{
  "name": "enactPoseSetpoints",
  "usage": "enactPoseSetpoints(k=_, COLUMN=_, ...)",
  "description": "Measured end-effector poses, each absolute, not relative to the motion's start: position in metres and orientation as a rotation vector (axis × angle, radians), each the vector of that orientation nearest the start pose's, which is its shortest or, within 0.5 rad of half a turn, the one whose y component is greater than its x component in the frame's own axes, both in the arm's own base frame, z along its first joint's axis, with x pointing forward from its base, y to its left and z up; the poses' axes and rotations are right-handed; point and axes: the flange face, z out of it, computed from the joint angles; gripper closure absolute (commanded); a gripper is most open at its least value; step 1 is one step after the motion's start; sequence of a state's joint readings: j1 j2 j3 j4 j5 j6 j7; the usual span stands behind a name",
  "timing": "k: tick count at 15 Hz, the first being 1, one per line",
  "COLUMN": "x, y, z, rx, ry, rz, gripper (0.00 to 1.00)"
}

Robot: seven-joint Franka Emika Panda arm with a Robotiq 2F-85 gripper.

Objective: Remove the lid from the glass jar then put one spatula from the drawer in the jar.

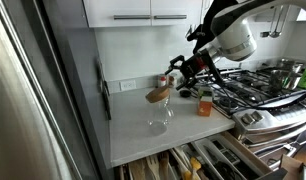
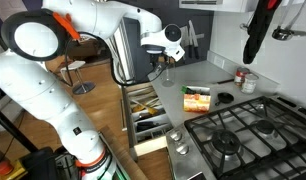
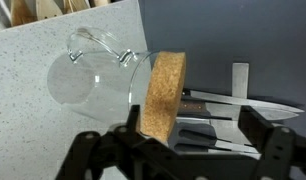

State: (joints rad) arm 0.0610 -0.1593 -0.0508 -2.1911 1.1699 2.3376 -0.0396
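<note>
Wrist view: end effector (image 3: pixel 188 135) comes in at 6 o'clock with its fingers (image 3: pixel 261 135) spread apart. There is a clear gap between the 3 o'clock finger and the cork lid (image 3: pixel 161 95). The lid's lower edge is hidden behind the other finger, so contact there can't be told.

The lid is a thick tan cork disc, seen edge-on and tilted, at the mouth of the glass jar (image 3: pixel 88 75). Can't tell if it is still seated. The jar is clear and round-bodied, with a glass handle on its 12 o'clock side. It lies at 10 o'clock from the lid, on the speckled white bench (image 3: pixel 33 120).

In an exterior view the jar (image 1: pixel 160 122) is on the bench with the lid (image 1: pixel 158 95) at its 12 o'clock and the end effector (image 1: pixel 173 85) just beside the lid. The open drawer (image 1: pixel 183 165) is at 6 o'clock and the stove (image 1: pixel 258 85) at 3 o'clock.
</note>
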Motion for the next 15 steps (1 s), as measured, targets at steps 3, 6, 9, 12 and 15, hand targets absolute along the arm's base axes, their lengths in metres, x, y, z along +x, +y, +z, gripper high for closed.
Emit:
enactPoseSetpoints(k=3, x=0.543, y=0.014, z=0.483, rx=-1.985, ry=0.794, rz=-0.302, gripper=0.00)
enactPoseSetpoints(k=6, x=0.551, y=0.013, z=0.473, rx=-1.965, ry=0.822, rz=-0.271, gripper=0.00)
enactPoseSetpoints(k=9, x=0.556, y=0.013, z=0.463, rx=-1.956, ry=0.832, rz=-0.226, gripper=0.00)
enactPoseSetpoints(k=12, x=0.560, y=0.014, z=0.460, rx=-1.943, ry=0.824, rz=-0.195, gripper=0.07)
enactPoseSetpoints(k=15, x=0.564, y=0.016, z=0.458, rx=-1.925, ry=0.812, rz=-0.163, gripper=0.19)
